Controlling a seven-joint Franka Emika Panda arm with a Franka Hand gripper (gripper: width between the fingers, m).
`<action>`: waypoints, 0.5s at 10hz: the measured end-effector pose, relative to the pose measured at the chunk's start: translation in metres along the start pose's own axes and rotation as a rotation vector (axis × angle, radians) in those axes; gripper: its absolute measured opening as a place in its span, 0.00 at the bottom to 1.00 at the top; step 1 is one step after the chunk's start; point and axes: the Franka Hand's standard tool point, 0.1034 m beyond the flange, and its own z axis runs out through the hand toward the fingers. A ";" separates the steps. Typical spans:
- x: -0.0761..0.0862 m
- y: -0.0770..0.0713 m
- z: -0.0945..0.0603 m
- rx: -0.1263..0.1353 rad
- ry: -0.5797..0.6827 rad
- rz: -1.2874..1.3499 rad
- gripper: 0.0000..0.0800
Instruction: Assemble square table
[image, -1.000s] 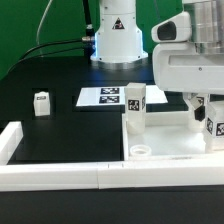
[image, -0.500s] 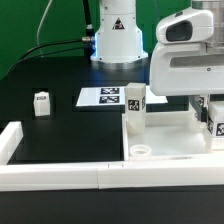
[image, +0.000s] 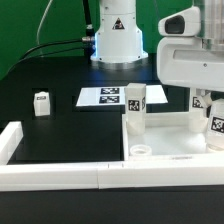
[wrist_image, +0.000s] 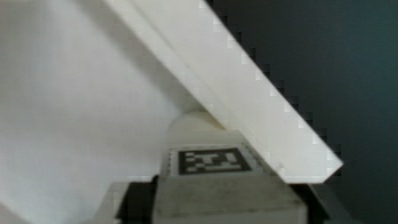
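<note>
The white square slab (image: 175, 145) lies at the exterior view's lower right, with a round corner socket (image: 141, 152) near its front. One white tagged leg (image: 136, 106) stands upright on the slab's far left corner. My gripper (image: 210, 108) hangs over the slab's right side, shut on a second tagged leg (image: 215, 124). In the wrist view that leg (wrist_image: 217, 165) sits between my dark fingers (wrist_image: 146, 200), the gripper (wrist_image: 217, 205) close above the slab's raised rim (wrist_image: 231, 85). A third leg (image: 41, 104) stands alone on the black table at the left.
The marker board (image: 104, 97) lies flat behind the slab. A long low white wall (image: 60, 176) runs along the front, with a short arm (image: 10, 140) at the left. The robot's base (image: 116, 35) stands at the back.
My hand has hardly moved, but it has now closed on the leg. The other legs and the slab have not moved.
</note>
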 end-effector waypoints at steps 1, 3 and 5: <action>-0.001 0.000 0.001 0.005 -0.006 0.146 0.36; 0.006 0.000 0.002 0.076 -0.053 0.468 0.36; 0.008 0.000 0.003 0.086 -0.079 0.605 0.36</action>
